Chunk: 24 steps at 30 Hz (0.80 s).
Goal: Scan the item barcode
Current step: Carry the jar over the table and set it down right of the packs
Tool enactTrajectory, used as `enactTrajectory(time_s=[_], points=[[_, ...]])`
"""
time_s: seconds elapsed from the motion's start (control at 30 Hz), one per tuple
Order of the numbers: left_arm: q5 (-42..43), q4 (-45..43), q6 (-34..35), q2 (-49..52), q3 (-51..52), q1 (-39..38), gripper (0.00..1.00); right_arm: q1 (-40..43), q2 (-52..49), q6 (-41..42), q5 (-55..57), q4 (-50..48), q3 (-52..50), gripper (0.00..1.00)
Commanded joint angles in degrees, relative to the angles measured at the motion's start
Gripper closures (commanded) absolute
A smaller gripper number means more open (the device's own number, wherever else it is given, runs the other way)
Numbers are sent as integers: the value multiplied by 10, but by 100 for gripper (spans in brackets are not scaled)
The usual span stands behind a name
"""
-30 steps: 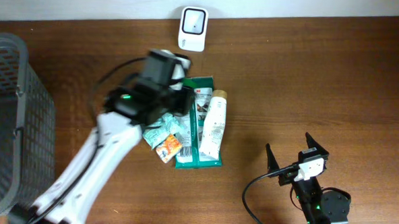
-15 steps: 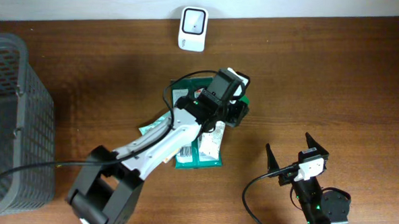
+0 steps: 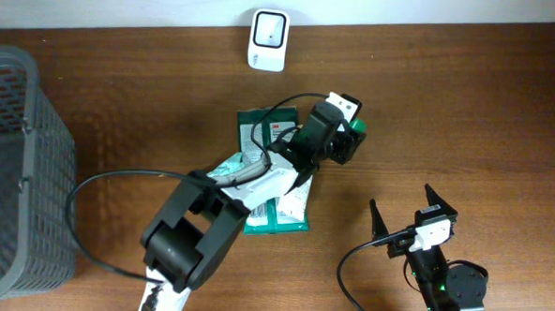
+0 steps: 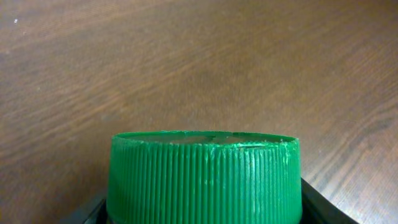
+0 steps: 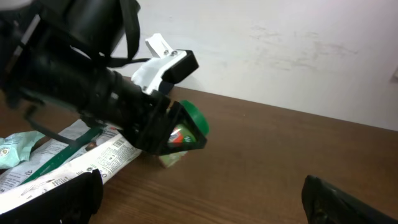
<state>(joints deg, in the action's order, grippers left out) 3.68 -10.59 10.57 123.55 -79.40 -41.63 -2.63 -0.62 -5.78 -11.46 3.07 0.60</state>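
L claw (image 3: 344,144) clenched on green-capped item (image 3: 356,140), well below and right of scanner (image 3: 269,28), cap end poking out on the side away from it; long axis hard to tell, body mostly hidden. Prob. needs a swing up-left toward scanner w/ barcode turned to its face. R claw (image 3: 402,200) released, empty, even farther from scanner than L.

Bottle (image 4: 202,180): cap solid green, fine vertical ribbing.
Worktop (image 3: 467,108): brown, streaked wood grain.
Basket (image 3: 15,144): dark grey, mesh pattern.
Scanner (image 3: 268,28): white, dark window.
Packets (image 3: 252,126): green with white print.
Left pincer (image 3: 351,140): black.
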Motion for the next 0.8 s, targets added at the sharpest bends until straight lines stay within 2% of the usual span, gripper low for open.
enactTrajectory(time_s=[0.0, 0.1, 0.27, 0.37, 0.57, 0.77], points=[[4, -30, 1, 24, -6, -2, 66, -3, 4, 2, 1, 2, -3, 2], [4, 5, 1, 25, -6, -2, 56, -3, 4, 2, 1, 2, -3, 2], [6, 56, 1, 24, -6, -2, 48, -3, 4, 2, 1, 2, -3, 2], [33, 64, 1, 24, -6, -2, 34, -3, 4, 2, 1, 2, -3, 1], [58, 64, -6, -4, -6, -2, 14, -3, 4, 2, 1, 2, -3, 2], [63, 70, -79, -42, -7, 1, 15, -3, 4, 2, 1, 2, -3, 2]])
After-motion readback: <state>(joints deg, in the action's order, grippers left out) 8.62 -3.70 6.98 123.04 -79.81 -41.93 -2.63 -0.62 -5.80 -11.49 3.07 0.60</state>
